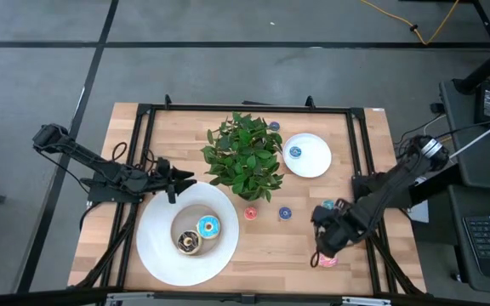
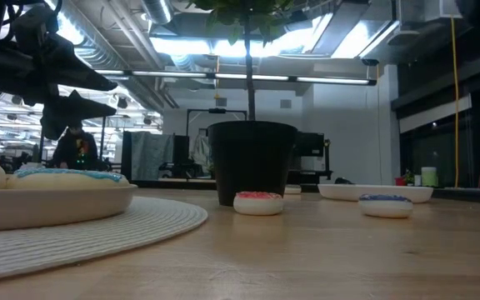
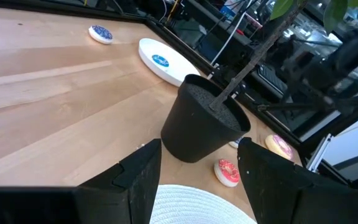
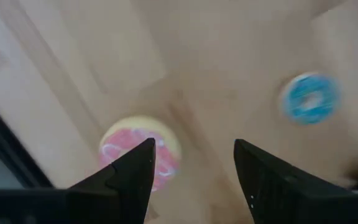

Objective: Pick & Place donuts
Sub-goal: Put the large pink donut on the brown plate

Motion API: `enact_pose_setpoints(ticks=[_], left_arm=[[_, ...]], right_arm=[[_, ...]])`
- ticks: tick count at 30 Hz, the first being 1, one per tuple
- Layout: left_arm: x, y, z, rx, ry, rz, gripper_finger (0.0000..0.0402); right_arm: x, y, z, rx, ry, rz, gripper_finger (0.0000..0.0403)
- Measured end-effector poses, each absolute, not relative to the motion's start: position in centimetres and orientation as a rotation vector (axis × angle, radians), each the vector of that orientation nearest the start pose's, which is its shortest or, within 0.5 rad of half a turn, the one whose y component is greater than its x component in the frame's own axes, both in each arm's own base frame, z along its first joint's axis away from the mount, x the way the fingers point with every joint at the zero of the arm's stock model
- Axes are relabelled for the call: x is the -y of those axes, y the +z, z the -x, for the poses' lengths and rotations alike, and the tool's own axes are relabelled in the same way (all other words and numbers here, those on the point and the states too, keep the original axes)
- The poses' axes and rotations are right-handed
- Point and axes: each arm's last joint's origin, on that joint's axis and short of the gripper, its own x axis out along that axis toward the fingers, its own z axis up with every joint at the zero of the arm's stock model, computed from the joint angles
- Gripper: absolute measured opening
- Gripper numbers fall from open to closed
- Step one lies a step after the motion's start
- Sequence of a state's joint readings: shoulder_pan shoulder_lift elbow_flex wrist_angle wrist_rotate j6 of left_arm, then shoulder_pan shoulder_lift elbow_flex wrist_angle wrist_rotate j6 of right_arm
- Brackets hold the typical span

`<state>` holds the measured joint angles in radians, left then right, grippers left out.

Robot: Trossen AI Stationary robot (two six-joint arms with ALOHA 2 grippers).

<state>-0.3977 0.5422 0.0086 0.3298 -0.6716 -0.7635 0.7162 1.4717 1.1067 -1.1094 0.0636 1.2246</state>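
Observation:
The pink-frosted donut (image 1: pixel 327 260) lies flat on the table near its near right corner. My right gripper (image 4: pixel 194 146) hangs open just above it, with the donut (image 4: pixel 140 152) under one finger. A light-blue-frosted donut (image 1: pixel 208 226) and a chocolate-brown one (image 1: pixel 187 242) lie in a dish on the big white round mat (image 1: pixel 156 246). Tiny donuts rest on the wood: red (image 1: pixel 251 212), blue (image 1: pixel 285 213), teal (image 1: pixel 327 205). Another tiny blue one (image 1: pixel 295 152) sits on the small white plate (image 1: pixel 317 161). My left gripper (image 1: pixel 177 180) waits open over the mat's far edge.
A potted plant (image 1: pixel 245 157) stands mid-table between the two arms, its black pot (image 3: pixel 204 121) just ahead of my left gripper. One more tiny blue donut (image 1: pixel 274 126) lies beyond the plant. A black frame rail (image 1: pixel 364 170) runs along the table's edges. Bare wood lies between mat and pink donut.

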Motion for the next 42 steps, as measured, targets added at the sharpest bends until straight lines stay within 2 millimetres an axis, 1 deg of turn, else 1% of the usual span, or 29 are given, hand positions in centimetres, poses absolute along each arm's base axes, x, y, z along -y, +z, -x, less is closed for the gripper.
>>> enact_pose_setpoints(ticks=[2, 5, 12, 18, 23, 27, 36, 39, 42], left_arm=[[3.1, 14.8, -12.1, -0.063, 0.324, 0.653, 0.0203], [3.1, 14.9, -12.1, -0.063, 0.323, 0.653, 0.0203], [3.1, 14.9, -12.1, -0.063, 0.322, 0.653, 0.0203], [3.1, 14.9, -12.1, -0.063, 0.321, 0.654, 0.0203], [3.1, 14.9, -12.1, -0.062, 0.321, 0.654, 0.0203], [3.1, 14.9, -12.1, -0.062, 0.32, 0.654, 0.0203], [3.1, 14.9, -12.1, -0.062, 0.321, 0.654, 0.0203], [3.1, 14.9, -12.1, -0.062, 0.321, 0.654, 0.0203], [3.1, 14.9, -12.1, -0.062, 0.321, 0.654, 0.0203]], right_arm=[[-16.9, 22.5, -18.8, -1.441, -0.345, -0.469, 0.0218], [-17.2, 21.0, -18.1, -1.481, -0.35, -0.514, 0.0218], [-18.0, 19.1, -16.5, -1.535, -0.386, -0.566, 0.0218], [-19.5, 18.0, -16.5, -1.535, -0.349, -0.601, 0.0218], [-19.8, 17.1, -16.5, -1.541, -0.386, -0.568, 0.0218], [-20.1, 16.3, -16.8, -1.513, -0.393, -0.542, 0.0218], [-20.6, 14.6, -17.3, -1.521, -0.425, -0.502, 0.0216], [-20.6, 14.5, -17.3, -1.524, -0.423, -0.504, 0.0199], [-20.7, 14.5, -17.4, -1.527, -0.413, -0.515, 0.0164]])
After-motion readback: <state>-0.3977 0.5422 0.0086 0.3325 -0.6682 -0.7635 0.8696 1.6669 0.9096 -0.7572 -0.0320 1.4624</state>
